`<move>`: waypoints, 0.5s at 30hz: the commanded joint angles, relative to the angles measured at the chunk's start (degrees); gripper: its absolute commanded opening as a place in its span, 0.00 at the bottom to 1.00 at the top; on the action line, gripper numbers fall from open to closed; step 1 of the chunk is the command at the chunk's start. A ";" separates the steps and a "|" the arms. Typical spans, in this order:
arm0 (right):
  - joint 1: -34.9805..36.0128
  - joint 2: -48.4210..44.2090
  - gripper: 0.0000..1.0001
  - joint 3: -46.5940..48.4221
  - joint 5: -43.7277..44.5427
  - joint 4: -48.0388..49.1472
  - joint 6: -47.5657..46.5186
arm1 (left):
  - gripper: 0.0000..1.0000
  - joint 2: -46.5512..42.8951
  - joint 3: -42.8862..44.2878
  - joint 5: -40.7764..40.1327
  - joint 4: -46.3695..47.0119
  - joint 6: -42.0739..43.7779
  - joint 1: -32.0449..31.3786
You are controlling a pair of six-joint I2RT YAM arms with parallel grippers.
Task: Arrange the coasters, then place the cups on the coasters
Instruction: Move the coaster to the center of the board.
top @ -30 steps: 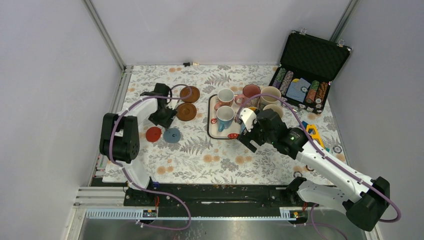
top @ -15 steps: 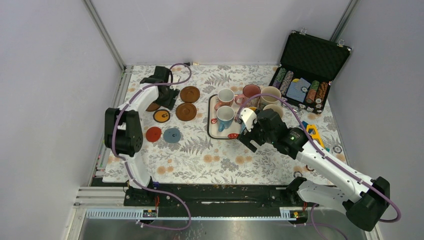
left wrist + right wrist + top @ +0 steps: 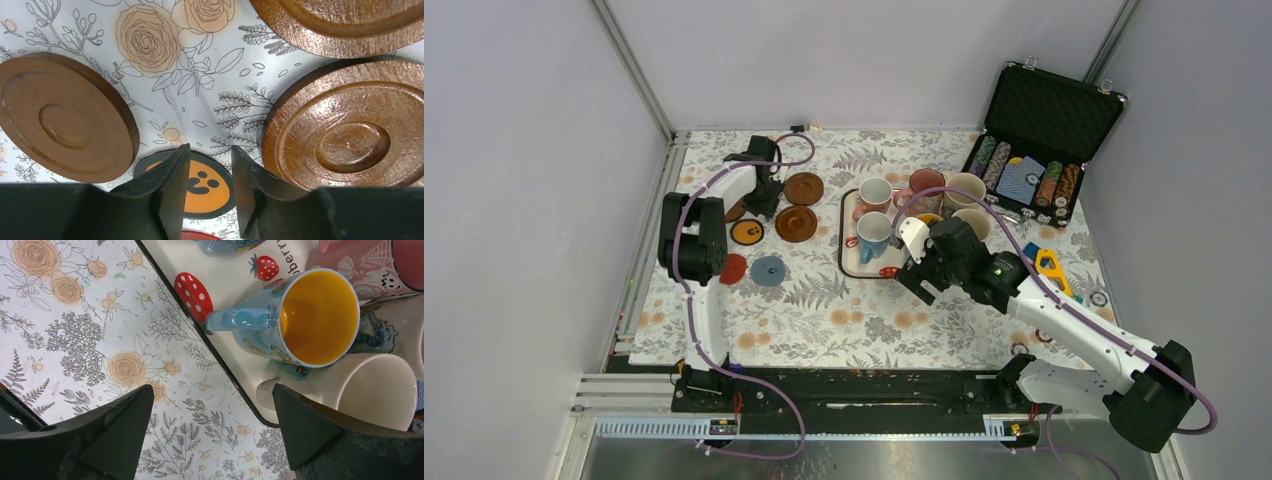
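Plain pale lilac-grey walls point(image 3: 874, 60) enclose the floral-patterned desk point(image 3: 824, 320) on three sides, with silver metal posts point(image 3: 632, 70) rising at eleven and one o'clock.

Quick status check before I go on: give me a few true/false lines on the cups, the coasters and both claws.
1. None of the cups stands on any of the coasters. True.
2. The right claw grips the blue mug. False: it is open and empty, over the edge of the tray.
3. The black coaster with the orange centre lies beside the left claw. True.
4. The red coaster is stacked on the grey-blue coaster. False: they lie side by side.
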 commanded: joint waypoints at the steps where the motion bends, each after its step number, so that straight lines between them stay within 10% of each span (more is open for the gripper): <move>1: -0.39 0.73 0.97 0.14 1.78 1.85 -0.44 | 0.35 0.84 1.51 -0.10 1.07 -0.37 0.01; 15: -0.45 0.60 0.97 0.26 2.65 1.87 -0.23 | 0.16 4.65 8.04 2.08 -6.05 -1.31 1.00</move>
